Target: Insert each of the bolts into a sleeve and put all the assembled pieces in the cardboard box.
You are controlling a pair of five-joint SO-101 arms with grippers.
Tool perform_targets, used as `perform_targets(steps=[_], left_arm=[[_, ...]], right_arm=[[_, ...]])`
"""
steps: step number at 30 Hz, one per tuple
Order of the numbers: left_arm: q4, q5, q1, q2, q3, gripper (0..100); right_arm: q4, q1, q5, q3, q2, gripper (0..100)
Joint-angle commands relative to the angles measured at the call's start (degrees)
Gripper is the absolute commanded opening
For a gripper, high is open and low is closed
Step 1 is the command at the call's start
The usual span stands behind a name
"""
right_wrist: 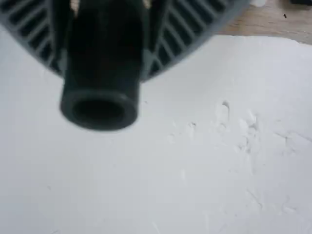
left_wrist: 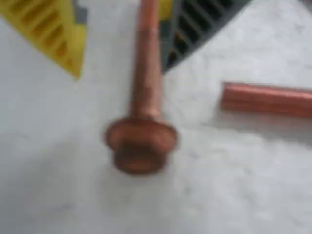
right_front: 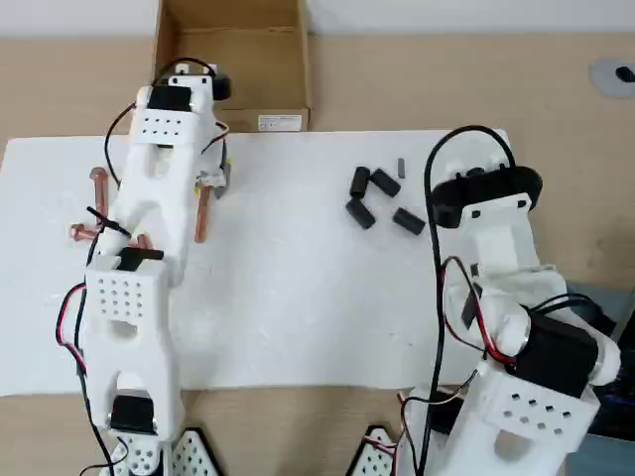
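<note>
While the cardboard box (right_front: 234, 69) sits empty, we have one bolt (left_wrist: 144, 92) between the open jaws of the left gripper (right_front: 212, 178) and one sleeve (right_wrist: 100, 92) pinched in the right gripper (right_wrist: 105, 27). Nothing is joined yet, and four loose sleeves (right_front: 385, 183) and spare bolts (right_front: 97, 188) lie on the white mat (right_front: 298, 297).

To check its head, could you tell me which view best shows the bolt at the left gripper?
The left wrist view: the bolt sits close up, flanged head nearest, shank running away. The high view shows it far off, beside the left arm over the white mat. The right wrist view faces a black sleeve.
</note>
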Motion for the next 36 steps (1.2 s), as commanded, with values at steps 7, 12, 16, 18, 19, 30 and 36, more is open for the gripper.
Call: perform_targets(steps=[7,12,16,18,19,30,36], left_arm=[[-0.6,0.0,-1.8,2.8,-4.7,12],[-2.5,-0.6,-1.2,3.6,-4.7,12],[-3.8,-0.6,-1.3,3.8,-4.1,12],[-4.5,-0.6,-1.4,4.6,-4.1,12],[-4.5,-0.6,-1.4,5.4,-4.5,12],[-4.1,-0.4,-1.5,10.2,-4.7,3],[1.3,-0.4,-1.0,10.2,-10.8,0]], right_arm=[[-1.1,0.7,-0.4,-0.1,-0.6,1.0],[-1.1,0.7,-0.4,-0.1,-0.5,1.0],[-1.1,0.7,-0.4,-0.1,-0.5,1.0],[-1.1,0.7,-0.4,-0.1,-0.4,1.0],[-1.1,0.7,-0.4,-0.1,-0.4,1.0],[-1.1,0.7,-0.4,-0.1,-0.3,1.0],[-1.0,0.6,-0.4,-0.3,-0.6,1.0]])
